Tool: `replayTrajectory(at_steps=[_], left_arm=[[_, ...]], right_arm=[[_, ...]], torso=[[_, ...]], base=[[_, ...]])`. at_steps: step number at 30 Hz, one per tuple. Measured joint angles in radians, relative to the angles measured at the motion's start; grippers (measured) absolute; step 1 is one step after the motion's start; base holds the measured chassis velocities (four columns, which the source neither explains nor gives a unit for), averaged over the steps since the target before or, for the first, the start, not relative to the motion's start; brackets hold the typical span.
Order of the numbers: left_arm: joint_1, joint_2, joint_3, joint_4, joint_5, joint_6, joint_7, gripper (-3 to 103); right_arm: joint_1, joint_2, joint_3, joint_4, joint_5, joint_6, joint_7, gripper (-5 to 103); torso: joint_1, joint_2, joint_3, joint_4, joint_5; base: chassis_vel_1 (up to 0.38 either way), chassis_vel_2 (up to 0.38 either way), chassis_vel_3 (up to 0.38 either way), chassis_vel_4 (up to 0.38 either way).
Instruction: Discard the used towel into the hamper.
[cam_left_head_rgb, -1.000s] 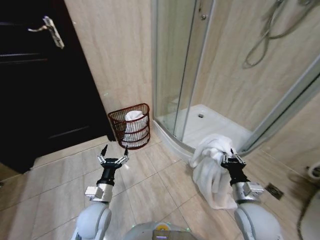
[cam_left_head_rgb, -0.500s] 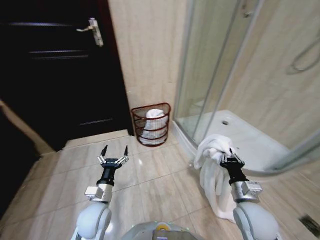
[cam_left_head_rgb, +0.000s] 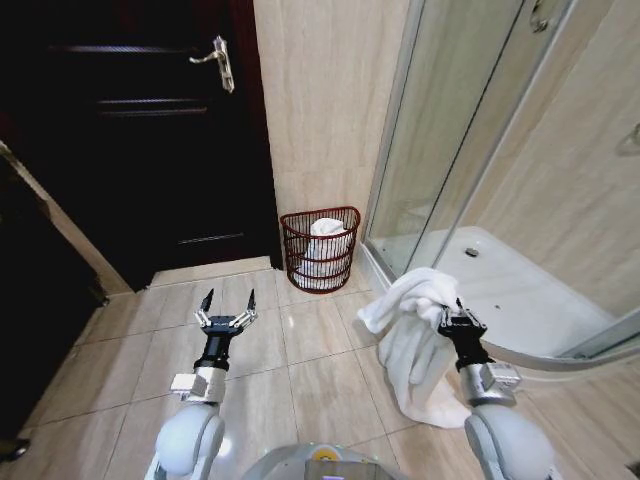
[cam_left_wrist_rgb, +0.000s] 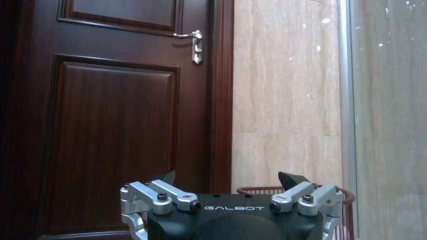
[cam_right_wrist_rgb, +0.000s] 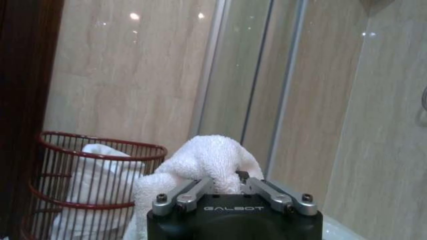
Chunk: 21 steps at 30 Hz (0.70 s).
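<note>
A dark wooden door (cam_left_head_rgb: 130, 140) stands left of the tiled wall. Against that wall, between door and shower glass (cam_left_head_rgb: 450, 150), sits the hamper (cam_left_head_rgb: 320, 249), white cloth already inside. The right gripper (cam_left_head_rgb: 458, 318) clamps the white towel (cam_left_head_rgb: 415, 350), which hangs toward the floor. The left gripper (cam_left_head_rgb: 228, 302) hovers spread wide, holding nothing.

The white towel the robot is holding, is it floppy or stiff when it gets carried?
Probably floppy: the white towel droops in folds from the right gripper, which is shut on it, and its end hangs toward the floor. It looks thick and fluffy, so likely not slippery. It could swing or drag as it goes to the hamper.
</note>
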Motion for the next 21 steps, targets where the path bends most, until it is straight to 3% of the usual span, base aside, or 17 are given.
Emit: replayTrajectory(at_steps=[12,13,14,21], left_arm=[[-0.002,-0.004,0.023,-0.009,0.002,0.029,0.0,100],[0.0,-0.004,0.022,-0.009,0.005,0.033,0.003,100],[0.004,-0.005,0.018,-0.013,0.006,0.034,0.005,100],[0.006,-0.01,0.016,-0.014,0.009,0.034,0.006,100]], right_arm=[[-0.007,-0.004,0.004,-0.014,0.02,0.047,-0.018,10],[-0.007,-0.003,0.005,-0.015,0.025,0.053,-0.024,10],[-0.007,0.001,0.006,-0.019,0.027,0.063,-0.027,10],[-0.008,0.002,0.009,-0.021,0.032,0.084,-0.03,10]], torso=[[0.0,0.001,0.001,0.0001,0.0003],[0.0,0.001,0.001,0.0,-0.0016],[0.0,0.001,0.001,0.0002,-0.0001],[0.0,0.001,0.001,0.0001,0.0003]], base=[[0.204,0.196,-0.184,-0.211],[0.171,0.179,-0.132,-0.158],[0.054,0.072,-0.051,0.001],[0.0,-0.004,0.075,0.068]])
